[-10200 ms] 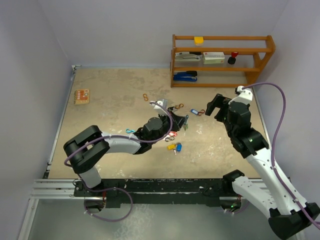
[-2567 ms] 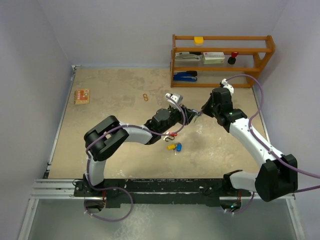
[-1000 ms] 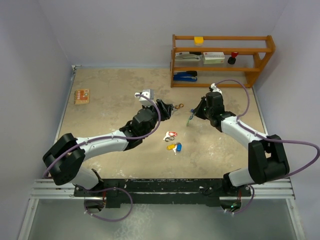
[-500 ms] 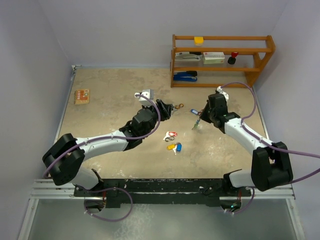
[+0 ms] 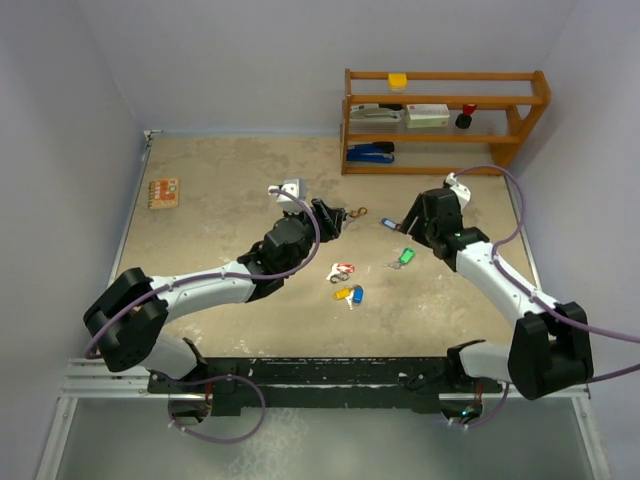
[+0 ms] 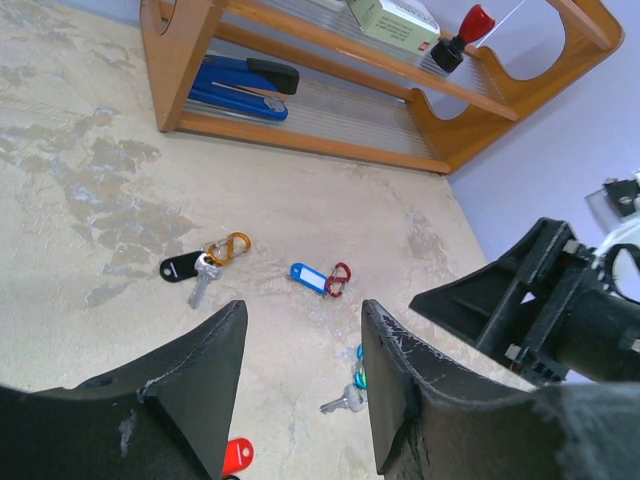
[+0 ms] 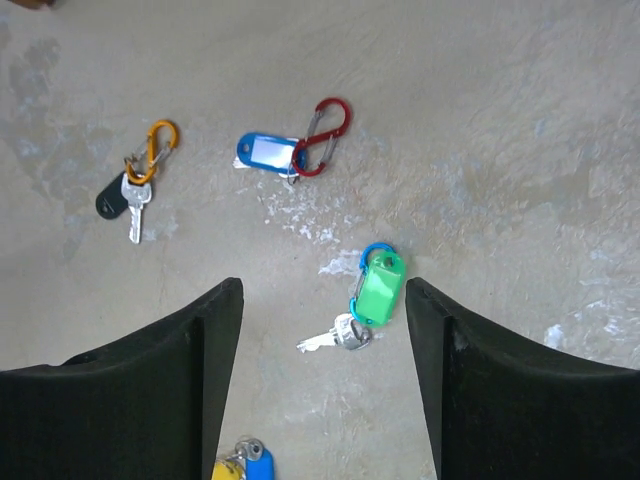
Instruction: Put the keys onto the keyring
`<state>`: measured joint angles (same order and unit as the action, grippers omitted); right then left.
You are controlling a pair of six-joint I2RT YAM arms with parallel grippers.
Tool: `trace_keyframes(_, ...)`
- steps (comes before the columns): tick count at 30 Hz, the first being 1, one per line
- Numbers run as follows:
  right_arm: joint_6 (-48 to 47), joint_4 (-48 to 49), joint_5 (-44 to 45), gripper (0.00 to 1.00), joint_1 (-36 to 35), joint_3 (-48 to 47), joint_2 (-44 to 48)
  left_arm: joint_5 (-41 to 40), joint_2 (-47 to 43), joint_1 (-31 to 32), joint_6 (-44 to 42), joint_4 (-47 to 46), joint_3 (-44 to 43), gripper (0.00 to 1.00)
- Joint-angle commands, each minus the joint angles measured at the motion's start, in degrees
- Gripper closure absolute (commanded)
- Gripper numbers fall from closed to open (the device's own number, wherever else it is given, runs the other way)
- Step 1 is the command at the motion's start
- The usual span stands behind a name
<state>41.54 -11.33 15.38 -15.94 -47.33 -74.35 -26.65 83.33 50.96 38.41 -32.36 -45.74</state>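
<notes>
Near the tabletop's (image 5: 200, 230) right-centre, the right arm (image 5: 490, 272) reaches forward and tilts down, its right gripper (image 7: 322, 290) spread wide and empty. The green key (image 7: 378, 285) lies loose beneath that gap, offset toward one finger, with its long axis roughly across the closing line. The left gripper (image 6: 300, 310), likewise spread and empty, hovers farther off.

Left wrist view: the red tag (image 6: 237, 457) is cut by the bottom edge. The green-tagged key (image 6: 340, 403) is partly hidden behind a finger (image 6: 395, 400) of the left gripper (image 6: 302, 310). Right wrist view: the yellow and blue tags (image 7: 245, 465) are cut by the bottom edge. Overhead: the keys (image 5: 341, 271) near the centre of the table (image 5: 220, 210) are small but visible.
</notes>
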Motion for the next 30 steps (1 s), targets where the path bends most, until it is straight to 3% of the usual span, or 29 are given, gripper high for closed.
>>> trace_keyframes(1,-3.99,1.81,4.35,0.30,0.22,-0.65,3.59,-0.27,-1.76,-0.25,0.51,-1.19,-0.13,0.54)
trace_keyframes(12,-9.21,1.25,-3.31,0.30,-2.12,-4.08,0.17,-8.57,-3.29,-0.58,4.58,7.84,-2.06,0.55)
trace_keyframes(16,-11.20,-1.01,-2.95,0.30,-6.09,-7.61,-1.43,-12.82,-5.01,-3.03,9.69,15.57,-2.81,0.53)
trace_keyframes(19,-12.13,-4.17,1.34,0.30,-9.57,-10.92,-3.77,-11.99,-5.27,-8.20,14.18,22.58,-3.36,0.47)
trace_keyframes(25,-11.73,-3.69,1.20,0.30,-9.81,-11.17,-4.08,-13.52,-4.35,-12.13,15.21,33.88,-5.90,0.46)
trace_keyframes(30,-11.50,-2.99,-1.01,0.30,-9.81,-11.59,-2.78,-17.01,-1.77,-12.80,21.16,43.44,-8.15,0.48)
